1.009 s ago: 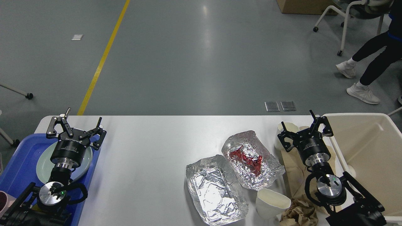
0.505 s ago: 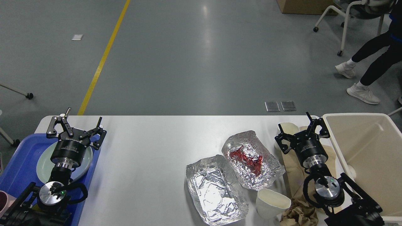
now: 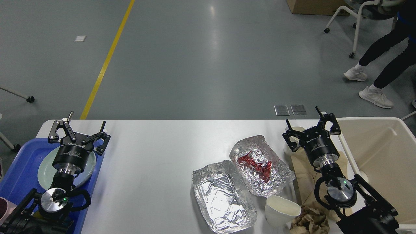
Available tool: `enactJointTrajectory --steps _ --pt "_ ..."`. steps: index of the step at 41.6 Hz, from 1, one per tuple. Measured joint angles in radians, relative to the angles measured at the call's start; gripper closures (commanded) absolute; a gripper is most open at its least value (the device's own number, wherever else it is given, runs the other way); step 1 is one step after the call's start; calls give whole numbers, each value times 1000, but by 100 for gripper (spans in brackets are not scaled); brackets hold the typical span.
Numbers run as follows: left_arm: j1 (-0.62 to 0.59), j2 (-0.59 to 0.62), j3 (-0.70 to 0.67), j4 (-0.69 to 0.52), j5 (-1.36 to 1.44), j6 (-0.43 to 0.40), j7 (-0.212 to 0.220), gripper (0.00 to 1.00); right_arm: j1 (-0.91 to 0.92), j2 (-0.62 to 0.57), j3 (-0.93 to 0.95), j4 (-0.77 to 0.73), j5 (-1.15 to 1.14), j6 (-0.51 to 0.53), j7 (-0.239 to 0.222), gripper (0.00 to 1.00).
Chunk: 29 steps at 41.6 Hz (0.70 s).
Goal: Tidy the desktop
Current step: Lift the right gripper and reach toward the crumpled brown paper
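The white desktop [image 3: 152,152] carries two crumpled foil trays. The near foil tray [image 3: 222,198] is empty. The far foil tray [image 3: 255,144] holds crumpled red foil [image 3: 256,164]. A white paper cup [image 3: 281,209] stands at the front. A second white cup [image 3: 287,149] stands at the back, partly hidden by my right gripper [image 3: 304,125]. That gripper is open and empty, hovering over the second cup and a brown paper bag [image 3: 304,175]. My left gripper [image 3: 81,128] is open and empty above a pale green plate [image 3: 44,172].
A cream bin [image 3: 383,156] stands at the table's right end. A blue tray [image 3: 19,169] at the left end holds the plate. Crumpled brown paper [image 3: 308,222] lies at the front edge. A person's legs [image 3: 383,65] and a wheeled chair are on the floor, far right.
My right gripper has moved farther back and slightly left, over the back cup. The left arm has not moved. The person's legs have shifted.
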Motion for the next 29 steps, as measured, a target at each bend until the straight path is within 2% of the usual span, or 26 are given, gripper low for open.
enactJointTrajectory --steps 12,19,22,29 --pt "0 0 0 0 0 0 0 4 23 -55 -38 0 0 47 -1 0" --pt "0 0 0 0 0 0 0 4 108 -213 -267 -3 2 146 10 0" --pt "0 0 0 0 0 0 0 4 211 -326 -392 -6 2 198 13 0" --pt "0 0 0 0 0 0 0 4 365 -496 -590 -9 2 232 13 0"
